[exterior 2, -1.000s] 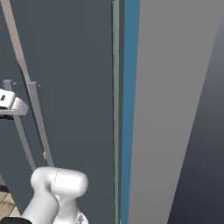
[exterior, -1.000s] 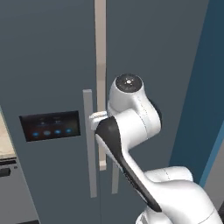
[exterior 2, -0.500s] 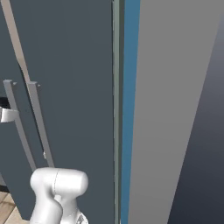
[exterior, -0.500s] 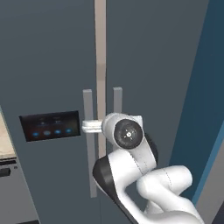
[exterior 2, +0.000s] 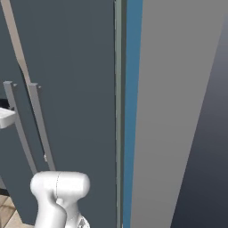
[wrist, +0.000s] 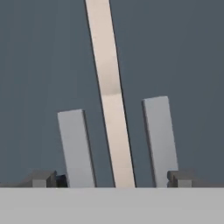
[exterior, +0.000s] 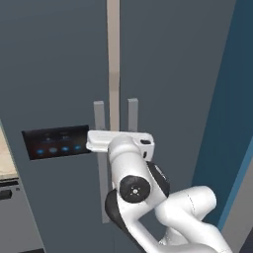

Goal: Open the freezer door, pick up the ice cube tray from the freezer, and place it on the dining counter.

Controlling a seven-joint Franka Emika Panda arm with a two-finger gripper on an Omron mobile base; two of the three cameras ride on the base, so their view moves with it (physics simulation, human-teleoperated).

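Two dark fingertips of the gripper [wrist: 109, 178] stand wide apart, holding nothing, straddling both handles. Since half a second ago the arm's elbow has dropped lower and the white hand has stayed level at the handles. Beyond, the freezer door [exterior: 54, 74] is shut, upright, its bar handle [exterior: 100, 158] running vertically left of the beige seam. Its black panel [exterior: 55, 143] shows blue lights; no writing is legible. Right stands the plain door [exterior: 173, 74].

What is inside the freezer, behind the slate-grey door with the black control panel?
Nothing inside can be seen: the slate-grey freezer door with the black control panel is shut and covers it. The grey vertical bar handle stands before the open gripper.
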